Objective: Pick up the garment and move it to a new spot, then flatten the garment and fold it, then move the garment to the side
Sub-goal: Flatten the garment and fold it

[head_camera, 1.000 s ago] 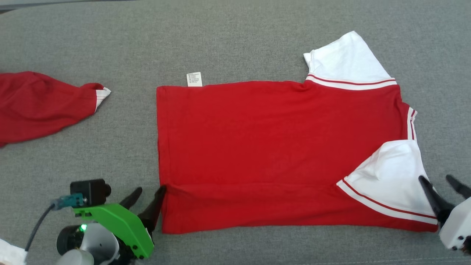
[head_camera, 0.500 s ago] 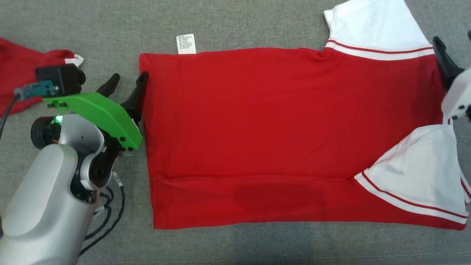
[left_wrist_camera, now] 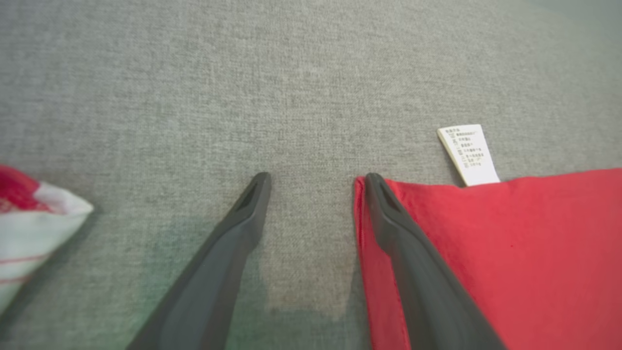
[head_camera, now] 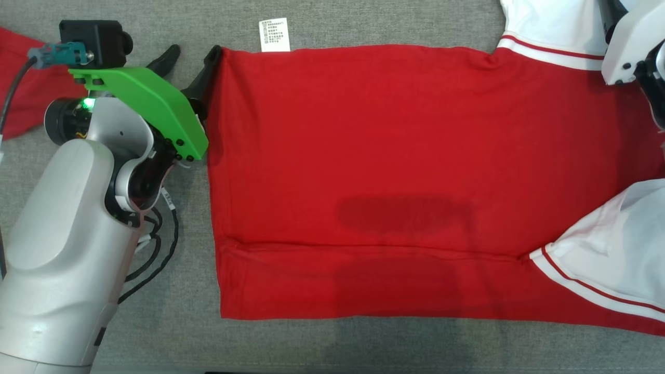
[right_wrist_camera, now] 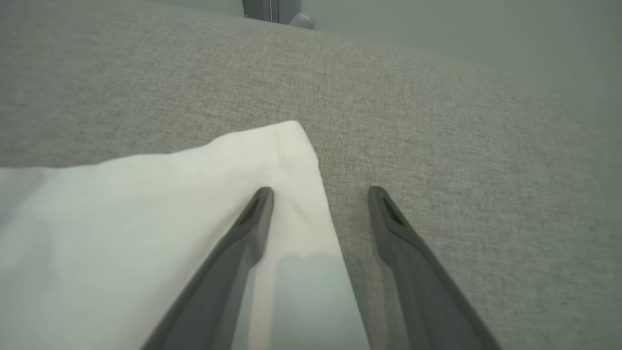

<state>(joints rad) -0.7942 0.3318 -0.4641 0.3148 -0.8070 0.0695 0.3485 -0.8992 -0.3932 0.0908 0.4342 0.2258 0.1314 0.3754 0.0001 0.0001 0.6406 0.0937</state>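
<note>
1. Red T-shirt (head_camera: 363, 156) with white sleeves lies flat on the grey fabric surface (head_camera: 171, 322), across the centre of your head view. That view has shifted since a second ago, so the shirt now sits higher in it.
2. Your left gripper (head_camera: 194, 50) has gone from the shirt's 7 o'clock corner to its 10 o'clock corner, beside the care label (head_camera: 274, 35).
3. Its fingers are spread wide and hold nothing. One lies over the red edge, the other over bare grey.
4. Your right gripper (right_wrist_camera: 320, 191) has left the 4 o'clock sleeve for the 1 o'clock sleeve (right_wrist_camera: 146, 218). It is also spread wide and empty, straddling the sleeve's hem.
5. Bare grey surface lies open at 12 o'clock beyond both grippers, and a narrower strip at 6 o'clock.
6. At 9 o'clock a second red garment (head_camera: 26, 104) lies just behind your left arm (head_camera: 67, 249).
</note>
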